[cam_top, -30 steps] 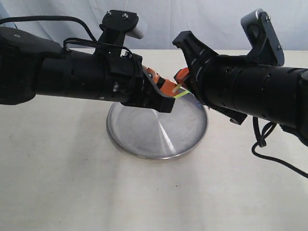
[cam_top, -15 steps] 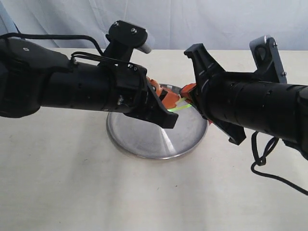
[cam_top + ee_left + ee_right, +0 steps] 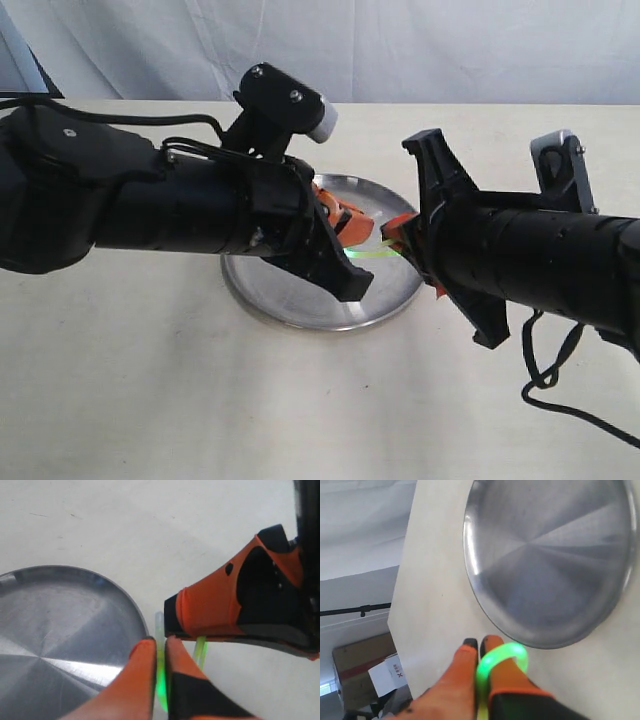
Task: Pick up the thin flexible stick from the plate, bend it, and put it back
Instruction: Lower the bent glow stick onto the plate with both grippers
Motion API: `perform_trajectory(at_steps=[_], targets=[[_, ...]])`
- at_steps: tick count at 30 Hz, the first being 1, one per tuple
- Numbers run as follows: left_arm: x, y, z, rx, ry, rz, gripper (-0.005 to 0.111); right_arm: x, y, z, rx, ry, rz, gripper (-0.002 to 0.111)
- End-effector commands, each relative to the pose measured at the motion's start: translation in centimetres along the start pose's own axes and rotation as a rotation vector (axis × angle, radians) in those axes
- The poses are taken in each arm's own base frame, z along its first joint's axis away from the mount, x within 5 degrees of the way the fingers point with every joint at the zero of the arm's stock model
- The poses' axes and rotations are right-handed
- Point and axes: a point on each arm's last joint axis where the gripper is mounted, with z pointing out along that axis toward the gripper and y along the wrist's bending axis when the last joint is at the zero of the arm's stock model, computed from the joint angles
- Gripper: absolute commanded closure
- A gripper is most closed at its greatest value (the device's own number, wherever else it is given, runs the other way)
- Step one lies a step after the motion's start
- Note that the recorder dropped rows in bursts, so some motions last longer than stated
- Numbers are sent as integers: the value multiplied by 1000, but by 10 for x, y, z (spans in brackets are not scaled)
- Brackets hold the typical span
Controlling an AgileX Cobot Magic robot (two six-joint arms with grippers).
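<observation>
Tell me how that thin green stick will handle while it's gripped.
Probably floppy: the stick curls into a loop at the right end effector. Likely very light, being so thin. Smooth-looking, it might slip in the left end effector.

- Left arm (image 3: 150, 205): thick, round, matte black casing.
- Right arm (image 3: 540, 265): same black tube, ringed near the wrist.
- Left gripper (image 3: 160, 650): orange fingers with black inlays.
- Right gripper (image 3: 479, 647): orange fingers, one dark-tipped.
- Left bracket (image 3: 285, 100): black, two screws, silver-grey cap.
- Right bracket (image 3: 562, 170): black, small screws.
- Cables (image 3: 545, 375): thin, black, looped.
</observation>
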Motion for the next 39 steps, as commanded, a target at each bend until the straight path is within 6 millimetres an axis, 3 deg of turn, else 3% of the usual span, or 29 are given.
perform_trajectory(at_steps=[1,19,31,39], targets=[[-2,1,-5,-25,-16,30,107,-12,-15,2,59,-112,45,109],[3,5,-5,-71,-9,23,107,-11,-19,3,66,-92,71,109],[3,2,-4,-37,-9,-7,107,-1,-15,4,26,13,-169,109],[3,-2,-4,5,-12,-5,107,8,-24,17,81,102,-218,109]])
